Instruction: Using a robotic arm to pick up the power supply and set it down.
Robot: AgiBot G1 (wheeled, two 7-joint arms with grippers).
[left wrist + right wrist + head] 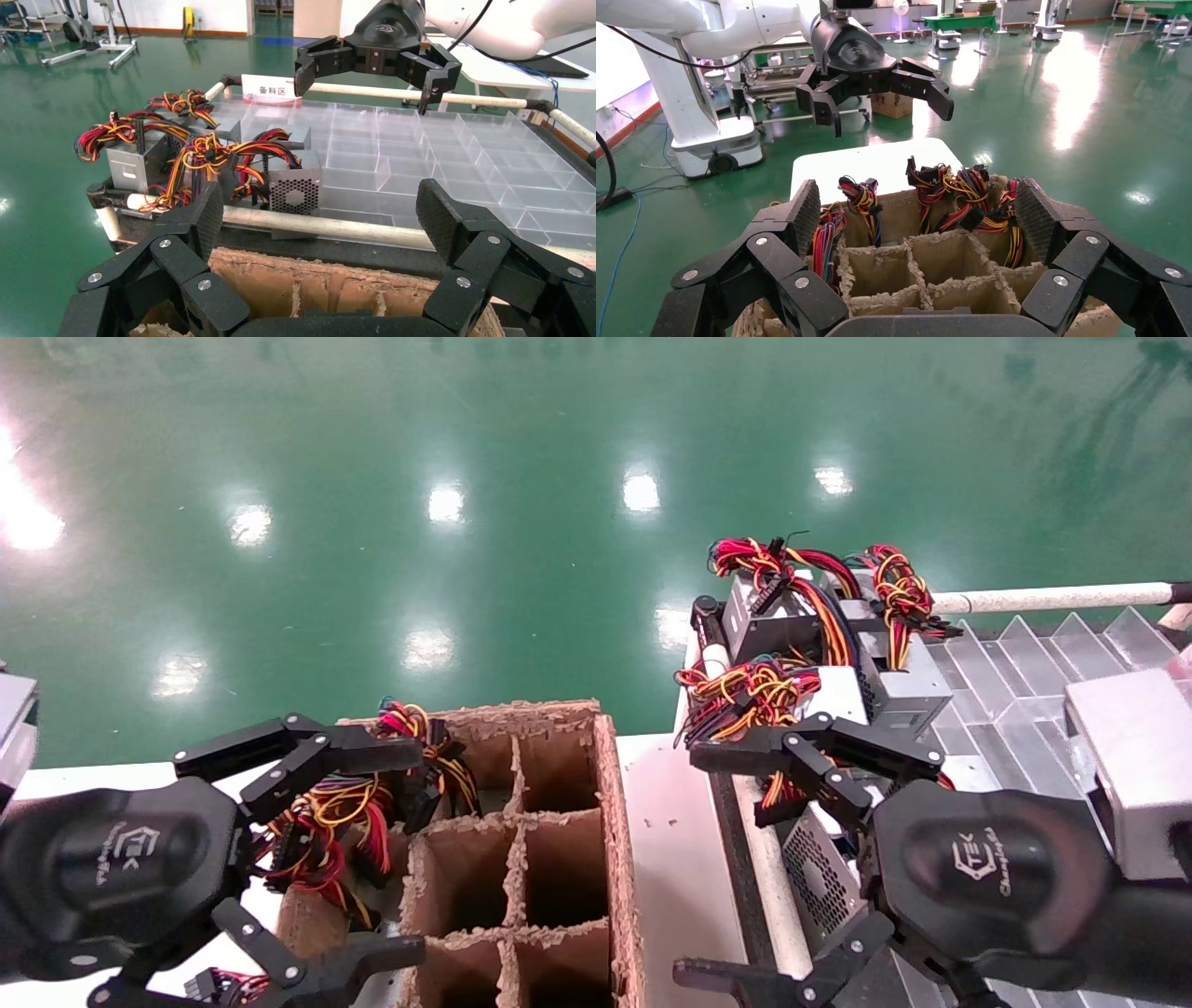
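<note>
A factory or robotics workshop: a glossy green epoxy floor point(521, 449) mirrors ceiling lamps, a clear plastic compartment tray point(450, 161) carries a white sign with Chinese characters point(273, 90), and workbenches line the background.

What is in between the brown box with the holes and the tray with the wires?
In the head view, a bare strip of white table, a black edge and a whitish pipe rail lie between the cardboard divider box and the tray.

Bright, even overhead light; hard glare on glossy floor

White lamp reflections dotted across the green floor point(521, 477), strongest flare at 9 o'clock in the head view. Soft, faint shadows inside the cardboard divider box point(521, 840). Close black fingers point(204, 225) slightly soft; edges bowed by wide lens.
</note>
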